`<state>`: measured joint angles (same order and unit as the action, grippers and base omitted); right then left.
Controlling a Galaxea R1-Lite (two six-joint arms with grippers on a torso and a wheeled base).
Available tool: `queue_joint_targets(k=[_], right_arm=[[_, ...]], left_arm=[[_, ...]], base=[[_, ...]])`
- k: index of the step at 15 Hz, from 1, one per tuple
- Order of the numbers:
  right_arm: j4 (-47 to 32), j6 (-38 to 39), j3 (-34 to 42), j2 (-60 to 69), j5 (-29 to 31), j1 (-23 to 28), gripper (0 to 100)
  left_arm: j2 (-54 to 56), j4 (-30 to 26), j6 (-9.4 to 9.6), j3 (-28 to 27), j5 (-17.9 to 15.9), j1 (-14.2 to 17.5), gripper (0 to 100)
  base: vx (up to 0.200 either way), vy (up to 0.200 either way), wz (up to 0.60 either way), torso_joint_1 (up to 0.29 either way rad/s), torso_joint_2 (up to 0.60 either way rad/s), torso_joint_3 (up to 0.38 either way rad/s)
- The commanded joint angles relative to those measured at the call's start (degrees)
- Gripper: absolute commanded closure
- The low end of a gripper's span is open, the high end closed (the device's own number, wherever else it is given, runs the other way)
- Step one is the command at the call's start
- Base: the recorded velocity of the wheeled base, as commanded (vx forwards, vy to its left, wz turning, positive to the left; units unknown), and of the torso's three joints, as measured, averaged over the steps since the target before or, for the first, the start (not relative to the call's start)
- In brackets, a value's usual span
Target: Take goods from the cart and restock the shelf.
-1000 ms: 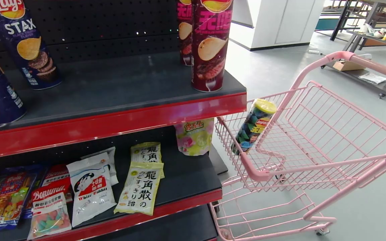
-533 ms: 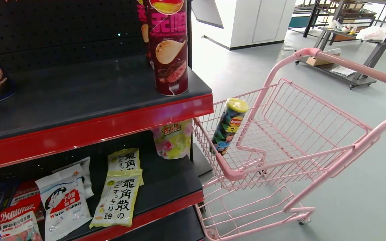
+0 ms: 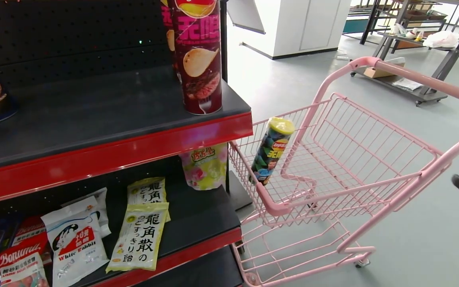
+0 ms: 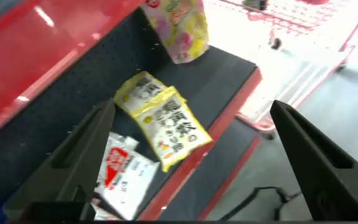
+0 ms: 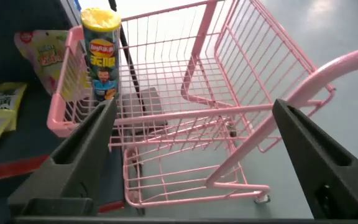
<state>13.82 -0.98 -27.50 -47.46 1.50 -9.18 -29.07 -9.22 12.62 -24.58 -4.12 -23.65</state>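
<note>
chip can [image 3: 272, 149] leaning in pink cart [image 3: 272, 205] corner, frame centre | shelf [image 3: 94, 113] frame left | left gripper [image 4: 192, 107] fingers spread, empty | right gripper [image 5: 194, 106] spread, empty

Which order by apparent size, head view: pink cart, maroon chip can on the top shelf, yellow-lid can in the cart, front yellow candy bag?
1. pink cart
2. maroon chip can, even with its top cut off
3. front yellow candy bag
4. yellow-lid can.
</note>
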Motion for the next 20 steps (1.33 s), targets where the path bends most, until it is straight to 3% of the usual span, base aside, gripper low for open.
queue_joint_targets(k=[1,3,6,7,14,20], right_arm=[[9.73,3.26,0.17,-19.08,-6.25,-4.88,0],[12.89,3.70,-1.59,-27.42,-6.68,-6.64,0],[26.25,6.78,-5.46,-40.17,-6.77,-7.61,0],[27.48,7.30,-7.39,-44.83,-6.77,-9.80,0],[27.92,10.82,-22.07,-60.91,-6.86,-11.39,0],[27.92,11.70,-27.69,-66.01,-8.35,-12.09,0]], left_arm=[[2.62,-0.10,-4.79,1.55,-5.55,-0.52,0],[3.32,-0.19,-5.59,2.69,-3.97,0.18,0],[3.06,-0.19,-6.38,2.52,-3.00,0.18,0],[2.97,-0.19,-6.46,2.60,-2.91,0.18,0],[2.88,-0.28,-6.46,3.39,-2.82,0.18,0],[2.44,-0.28,-6.46,3.75,-2.82,0.18,0]], base=[[0.000,0.000,0.00,0.000,0.00,0.000],[0.000,0.000,0.00,0.000,0.00,0.000],[0.000,0.000,0.00,0.000,0.00,0.000],[0.000,0.000,0.00,0.000,0.00,0.000],[0.000,0.000,0.00,0.000,0.00,0.000],[0.000,0.000,0.00,0.000,0.00,0.000]])
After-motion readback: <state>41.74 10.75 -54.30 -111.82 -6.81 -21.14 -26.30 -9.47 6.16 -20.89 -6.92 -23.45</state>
